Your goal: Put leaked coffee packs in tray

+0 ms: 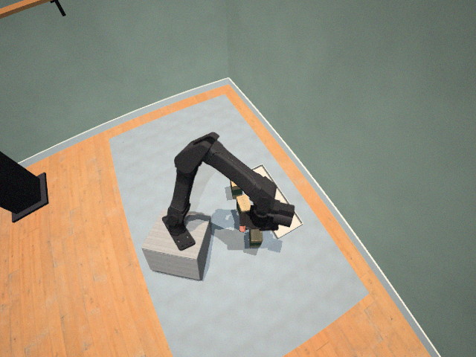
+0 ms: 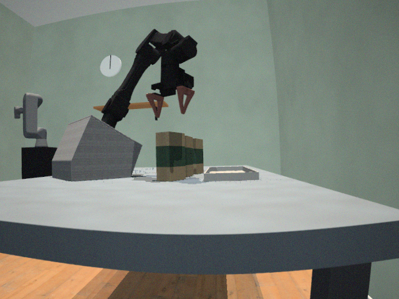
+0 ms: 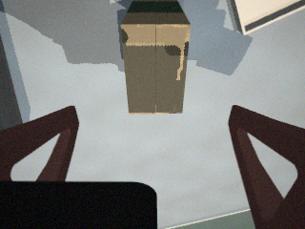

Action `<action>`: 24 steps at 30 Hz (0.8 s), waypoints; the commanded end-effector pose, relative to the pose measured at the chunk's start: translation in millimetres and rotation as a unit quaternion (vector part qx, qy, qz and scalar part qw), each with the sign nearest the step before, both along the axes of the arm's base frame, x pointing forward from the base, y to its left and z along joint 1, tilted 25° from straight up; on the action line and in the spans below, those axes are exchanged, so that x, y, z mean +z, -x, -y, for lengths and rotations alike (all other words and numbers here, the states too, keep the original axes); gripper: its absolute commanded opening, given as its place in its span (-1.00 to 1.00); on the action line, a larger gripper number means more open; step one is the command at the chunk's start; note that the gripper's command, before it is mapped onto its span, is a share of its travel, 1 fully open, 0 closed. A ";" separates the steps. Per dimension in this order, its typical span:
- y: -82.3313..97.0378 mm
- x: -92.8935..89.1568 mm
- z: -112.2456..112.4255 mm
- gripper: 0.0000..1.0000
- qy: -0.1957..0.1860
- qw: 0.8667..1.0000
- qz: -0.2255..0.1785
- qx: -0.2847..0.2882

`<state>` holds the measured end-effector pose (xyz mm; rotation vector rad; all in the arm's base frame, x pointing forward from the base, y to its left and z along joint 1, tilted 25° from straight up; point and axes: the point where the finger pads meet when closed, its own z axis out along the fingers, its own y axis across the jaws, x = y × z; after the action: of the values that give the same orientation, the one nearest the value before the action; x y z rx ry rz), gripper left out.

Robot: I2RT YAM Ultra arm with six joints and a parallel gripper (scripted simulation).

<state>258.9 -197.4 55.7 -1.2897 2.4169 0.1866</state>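
Above the pack row, end effector (image 2: 169, 103) hangs wide open w/ nothing held; exterior view alone shows its height.

Middle pack out of frame; tray (image 3: 267, 14) cut off — wrist view.

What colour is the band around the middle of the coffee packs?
Dark green, on tan packs; the exterior view shows it best.
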 end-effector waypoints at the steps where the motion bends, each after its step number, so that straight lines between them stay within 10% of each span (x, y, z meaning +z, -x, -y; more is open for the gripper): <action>1: -4.2 2.6 8.7 1.00 0.000 1.000 0.013 -0.003; 8: -4.2 2.6 8.7 1.00 0.000 1.000 0.013 -0.003; 9: -4.2 2.6 8.7 0.56 0.000 1.000 0.013 -0.003; 24: -4.2 2.6 8.7 0.56 0.000 1.000 0.013 -0.004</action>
<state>259.4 -197.2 56.1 -1.2948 2.4103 0.1850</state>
